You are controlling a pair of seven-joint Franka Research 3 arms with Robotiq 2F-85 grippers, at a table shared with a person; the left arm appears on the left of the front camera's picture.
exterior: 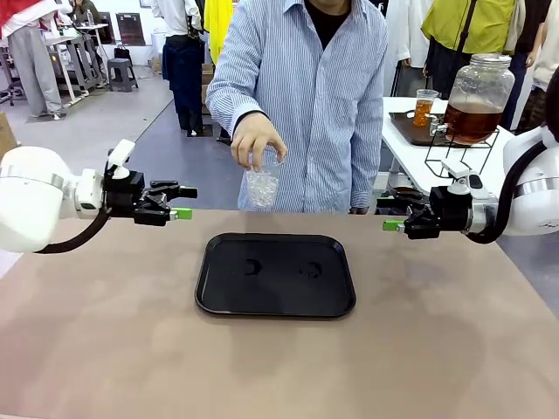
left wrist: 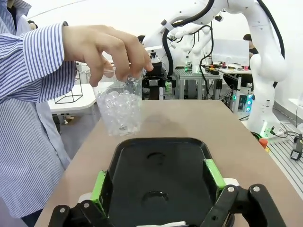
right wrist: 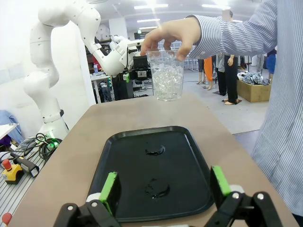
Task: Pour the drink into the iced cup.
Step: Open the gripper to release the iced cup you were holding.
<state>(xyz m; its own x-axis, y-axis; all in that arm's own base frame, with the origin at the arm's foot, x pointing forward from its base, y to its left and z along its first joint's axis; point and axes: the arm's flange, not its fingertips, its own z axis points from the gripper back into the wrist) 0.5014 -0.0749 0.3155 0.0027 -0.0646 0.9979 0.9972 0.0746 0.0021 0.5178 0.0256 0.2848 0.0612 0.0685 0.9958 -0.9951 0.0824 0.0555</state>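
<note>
Front, left wrist and right wrist views of a shared beige table. A person's hand [exterior: 256, 140] grips a clear plastic cup filled with ice cubes [exterior: 261, 183] by its rim from above and holds it in the air over the far edge of the table, just beyond a black rectangular plastic tray [exterior: 275, 305]. The tray carries two small wet marks and nothing else. The left gripper [exterior: 171, 202] and the right gripper [exterior: 397, 214] hover level at either side of the tray, each well apart from the cup, jaws spread wide and grasping nothing — the green pads [left wrist: 98, 185] frame bare tray in both wrist views.

The drink — amber-brown tea-coloured liquid — shows in a large glass dispenser jar on a black wire stand [exterior: 476, 98] and in a small clear cup [exterior: 424, 106] beside it, both on a white side table behind the right arm, out past the main table's edge. Which vessel is meant for pouring cannot be told.

Handling, as judged: the iced cup is thin-walled, light apart from its ice, and probably wet and slippery with condensation; it would buckle under a hard squeeze. A mid-wall hold with moderate force, below the rim and above the taper, looks safest. Once set down it should stand stable on the flat tray, though the wet patches may let it slide.
</note>
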